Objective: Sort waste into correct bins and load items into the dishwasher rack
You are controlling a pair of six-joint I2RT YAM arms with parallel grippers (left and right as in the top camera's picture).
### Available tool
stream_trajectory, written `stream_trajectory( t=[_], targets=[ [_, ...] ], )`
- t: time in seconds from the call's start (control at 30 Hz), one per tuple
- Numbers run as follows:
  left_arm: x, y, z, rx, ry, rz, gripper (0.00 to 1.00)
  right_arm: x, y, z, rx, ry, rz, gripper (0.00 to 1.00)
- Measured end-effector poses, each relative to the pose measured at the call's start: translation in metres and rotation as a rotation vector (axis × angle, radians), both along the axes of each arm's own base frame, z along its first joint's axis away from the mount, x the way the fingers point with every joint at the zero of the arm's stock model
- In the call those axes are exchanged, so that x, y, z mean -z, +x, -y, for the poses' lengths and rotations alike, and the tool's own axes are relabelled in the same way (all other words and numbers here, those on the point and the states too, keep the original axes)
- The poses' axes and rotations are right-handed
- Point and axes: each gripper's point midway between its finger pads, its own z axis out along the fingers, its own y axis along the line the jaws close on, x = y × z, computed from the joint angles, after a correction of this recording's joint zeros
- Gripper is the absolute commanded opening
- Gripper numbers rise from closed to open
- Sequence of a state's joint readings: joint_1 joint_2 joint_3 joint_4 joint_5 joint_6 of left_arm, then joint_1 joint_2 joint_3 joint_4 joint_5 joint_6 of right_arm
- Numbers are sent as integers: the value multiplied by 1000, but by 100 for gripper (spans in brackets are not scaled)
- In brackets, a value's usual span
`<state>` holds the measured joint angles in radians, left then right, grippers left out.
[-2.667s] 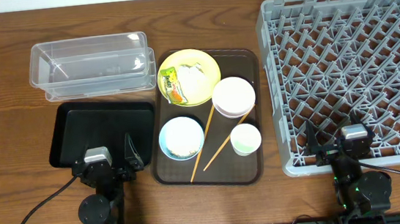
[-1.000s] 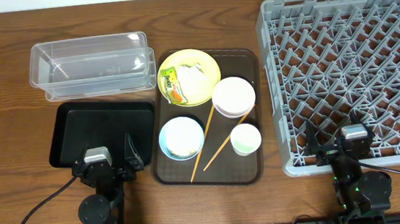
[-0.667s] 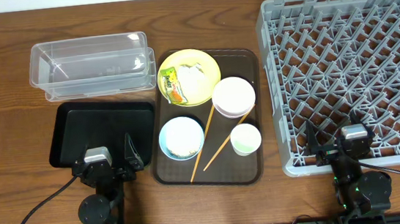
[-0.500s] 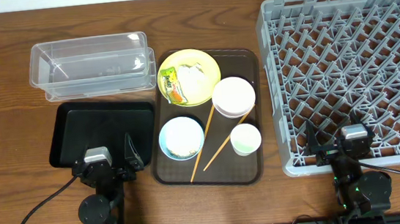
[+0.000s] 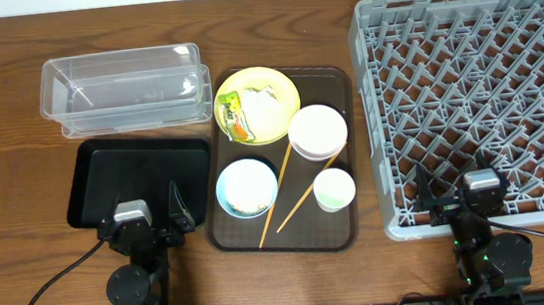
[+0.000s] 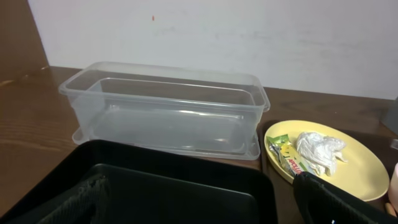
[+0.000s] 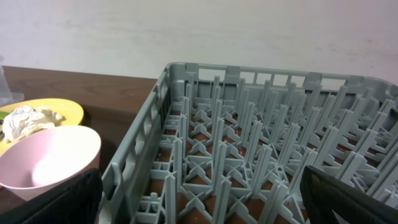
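The yellow plate [image 5: 275, 84] holds the snack wrapper [image 5: 235, 116] and the tissue [image 5: 262, 101]; they also show in the left wrist view, wrapper [image 6: 283, 155] and tissue [image 6: 318, 149]. A white-pink bowl [image 5: 318, 131], a light-blue bowl [image 5: 246, 187], a pale cup [image 5: 335, 188] and two chopsticks [image 5: 278, 194] lie beside it. The clear tub [image 5: 121, 87] and black tray [image 5: 139, 175] are at left, the grey rack [image 5: 476, 93] at right. My left gripper [image 5: 145, 220] is open and empty over the black tray's near edge [image 6: 174, 193]. My right gripper [image 5: 461, 194] is open and empty at the rack's near edge [image 7: 249, 143]. I cannot make out rice grains.
The plate, bowls, cup and chopsticks all sit on a dark-brown serving tray [image 5: 352, 230] between the black tray and the rack. The tub stands behind the black tray [image 6: 165, 109]. A pink bowl [image 7: 50, 158] is just left of the rack wall.
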<state>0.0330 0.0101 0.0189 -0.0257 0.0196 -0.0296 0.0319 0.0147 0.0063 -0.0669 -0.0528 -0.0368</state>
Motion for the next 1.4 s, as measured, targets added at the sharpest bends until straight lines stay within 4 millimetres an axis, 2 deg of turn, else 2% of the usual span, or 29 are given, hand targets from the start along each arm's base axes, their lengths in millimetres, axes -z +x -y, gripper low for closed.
stream_trajectory(
  t=[0.33,0.6,0.73,0.87,1.0,1.13,1.3,1.4],
  targets=[
    [-2,0,-2,-17,-40,12,96,0,0,0,0,0,0,99],
    [29,5,-3,-40,-125,-137,96,0,0,0,0,0,0,99],
    [22,11,-1,-37,-156,-200,97,0,0,0,0,0,0,99],
    [3,27,4,-9,-173,-245,96,0,0,0,0,0,0,99],
    [-3,44,12,34,-189,-307,96,-1,0,0,0,0,3,99],
    [6,57,29,120,-229,-395,96,0,0,0,1,0,0,99],
    [19,57,39,170,-261,-458,96,0,0,0,0,0,0,99],
    [19,59,41,185,-266,-454,96,0,0,0,1,0,1,99]
  ],
)
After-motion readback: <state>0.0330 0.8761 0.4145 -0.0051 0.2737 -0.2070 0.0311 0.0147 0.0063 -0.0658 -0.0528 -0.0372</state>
